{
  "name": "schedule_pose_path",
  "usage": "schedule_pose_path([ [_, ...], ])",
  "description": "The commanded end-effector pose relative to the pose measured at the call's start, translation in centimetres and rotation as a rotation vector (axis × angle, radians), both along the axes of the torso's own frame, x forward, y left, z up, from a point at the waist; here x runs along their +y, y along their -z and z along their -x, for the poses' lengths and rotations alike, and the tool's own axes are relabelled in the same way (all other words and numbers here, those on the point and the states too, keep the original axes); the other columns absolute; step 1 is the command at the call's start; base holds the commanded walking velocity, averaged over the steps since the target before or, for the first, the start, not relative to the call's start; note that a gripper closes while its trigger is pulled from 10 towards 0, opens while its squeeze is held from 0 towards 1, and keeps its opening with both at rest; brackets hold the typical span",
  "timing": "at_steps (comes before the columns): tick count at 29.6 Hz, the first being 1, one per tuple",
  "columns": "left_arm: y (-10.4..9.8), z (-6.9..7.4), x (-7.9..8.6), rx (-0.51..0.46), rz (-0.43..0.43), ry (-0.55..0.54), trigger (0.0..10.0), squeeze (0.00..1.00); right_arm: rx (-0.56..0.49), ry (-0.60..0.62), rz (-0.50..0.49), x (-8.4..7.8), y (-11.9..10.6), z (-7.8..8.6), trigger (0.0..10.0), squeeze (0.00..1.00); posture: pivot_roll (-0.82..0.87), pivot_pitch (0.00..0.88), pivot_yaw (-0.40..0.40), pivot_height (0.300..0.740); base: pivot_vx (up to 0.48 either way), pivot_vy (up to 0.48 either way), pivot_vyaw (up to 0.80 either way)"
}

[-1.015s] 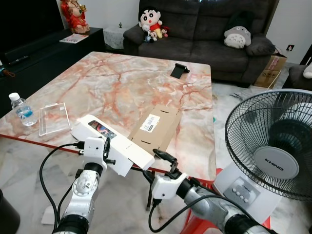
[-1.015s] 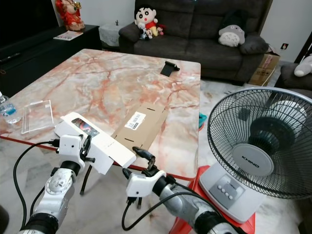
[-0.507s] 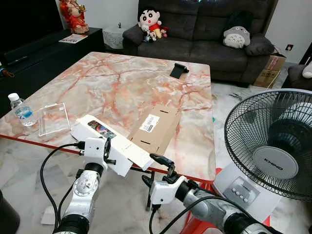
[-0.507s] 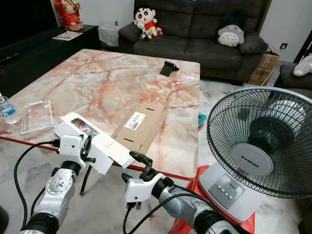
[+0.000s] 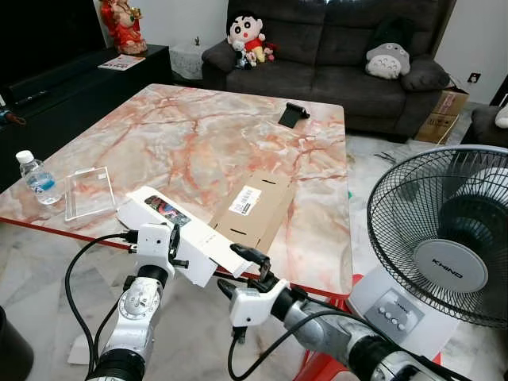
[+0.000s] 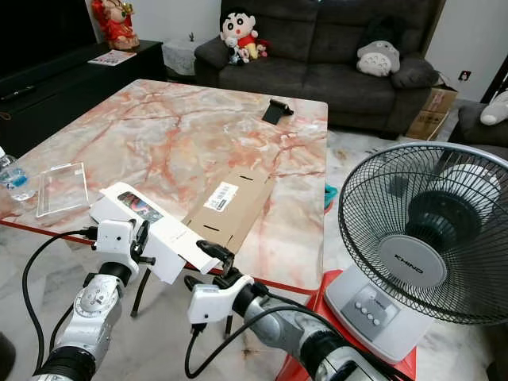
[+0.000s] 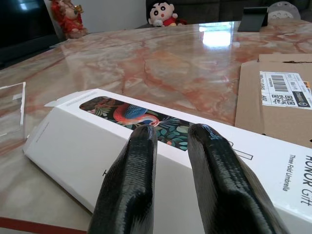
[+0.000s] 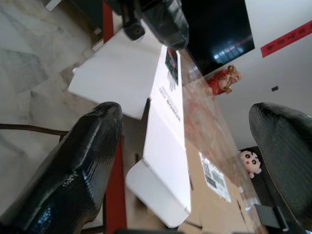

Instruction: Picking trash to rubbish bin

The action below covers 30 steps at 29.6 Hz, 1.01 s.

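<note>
**Operator:** Nearest the camera, at the table's front edge, my left gripper (image 5: 174, 245) has its fingers (image 7: 127, 195) close together, pressed on the side of the white box (image 5: 184, 234). Whether they actually clamp it, I can't tell. The box lies flat with one end overhanging the red-trimmed edge of the marble table (image 5: 198, 135).

**Observer:** And your right side?

**Operator:** My right gripper (image 5: 240, 270) sits just beside the overhanging end of that box, fingers (image 8: 73, 175) spread wide apart, the box end between them but not touched.

**Observer:** What else is on the table?

**Operator:** Just beyond the white box, touching or nearly so, lies a flattened brown cardboard box (image 5: 254, 208) with a barcode label. Off to my left near the edge are a clear plastic tray (image 5: 86, 192) and a small water bottle (image 5: 37, 178). Far across the table stands a small black phone stand (image 5: 293, 114).

**Observer:** Around it?

**Operator:** A floor fan (image 5: 445, 238) stands on my right, and a dark sofa (image 5: 333, 48) with plush toys sits behind the table.
</note>
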<state>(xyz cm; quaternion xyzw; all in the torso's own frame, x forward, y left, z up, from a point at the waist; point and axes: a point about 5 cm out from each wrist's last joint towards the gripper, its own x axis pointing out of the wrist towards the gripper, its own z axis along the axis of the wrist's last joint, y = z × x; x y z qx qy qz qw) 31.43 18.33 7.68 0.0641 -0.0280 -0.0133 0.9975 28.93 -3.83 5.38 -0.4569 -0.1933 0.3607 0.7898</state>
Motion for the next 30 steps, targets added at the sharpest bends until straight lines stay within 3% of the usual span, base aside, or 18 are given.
schedule_pose_path([
  [1,-0.07,-0.07,0.21,0.009,0.005,-0.001,10.0,0.0,-0.002,0.011,0.009,0.09,-0.04,-0.27,10.0,0.0,0.07,0.0,-0.029,0.74,0.0,0.0,0.0],
  [20,-0.13,-0.16,0.19,0.01,0.0,-0.001,10.0,0.0,0.02,0.089,0.035,0.55,0.28,-0.91,10.0,0.0,0.08,0.0,-0.027,0.74,0.0,0.0,0.0],
  [21,-0.13,-0.16,0.18,0.011,0.001,0.0,10.0,0.0,0.02,0.091,0.034,0.54,0.28,-0.93,6.5,0.0,0.08,0.0,-0.027,0.74,0.0,0.0,0.0],
  [24,-0.13,-0.16,0.18,0.011,0.001,0.0,10.0,0.0,0.019,0.093,0.035,0.56,0.29,-0.97,6.5,0.0,0.08,0.0,-0.027,0.74,0.0,0.0,0.0],
  [25,-0.12,-0.16,0.18,0.012,0.001,0.0,10.0,0.0,0.017,0.106,0.035,0.49,0.27,-1.09,0.0,0.0,0.08,0.0,-0.027,0.74,0.0,0.0,0.0],
  [30,-0.09,-0.13,0.18,0.014,0.001,-0.001,10.0,0.0,0.016,0.124,0.04,0.38,0.32,-1.2,0.0,0.0,0.08,0.0,-0.028,0.74,0.0,0.0,0.0],
])
